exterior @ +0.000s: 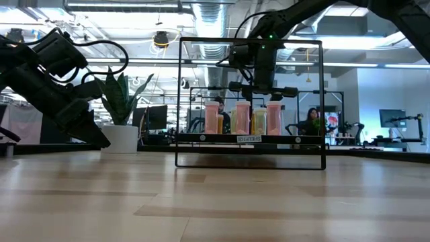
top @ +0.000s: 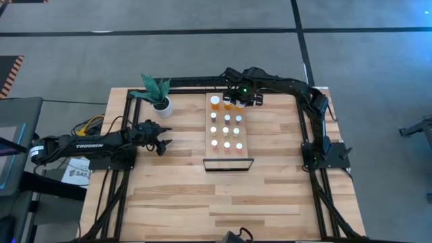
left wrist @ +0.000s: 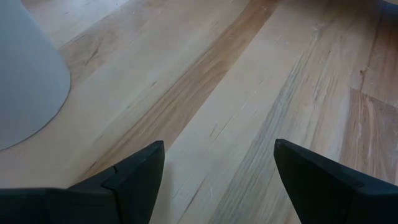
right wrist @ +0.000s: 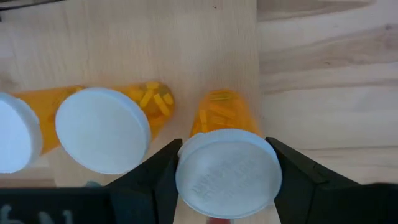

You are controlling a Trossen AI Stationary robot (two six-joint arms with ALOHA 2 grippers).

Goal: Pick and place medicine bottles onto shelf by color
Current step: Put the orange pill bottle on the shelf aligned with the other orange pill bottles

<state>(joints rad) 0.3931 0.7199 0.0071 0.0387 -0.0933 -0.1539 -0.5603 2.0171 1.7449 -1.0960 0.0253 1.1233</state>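
The right gripper [top: 241,101] covers the cap of the orange bottle [right wrist: 227,171] it clamps in the high view. In the right wrist view, that bottle's base shows beyond its own cap, and a third white cap [right wrist: 15,142] is cut by the picture's edge. The white pot [left wrist: 28,74] is cropped in the left wrist view; its plant is out of frame. In the low view, the rear medicine bottles [exterior: 243,117] overlap; their count cannot be told. Their contents are too small to read in the high view.
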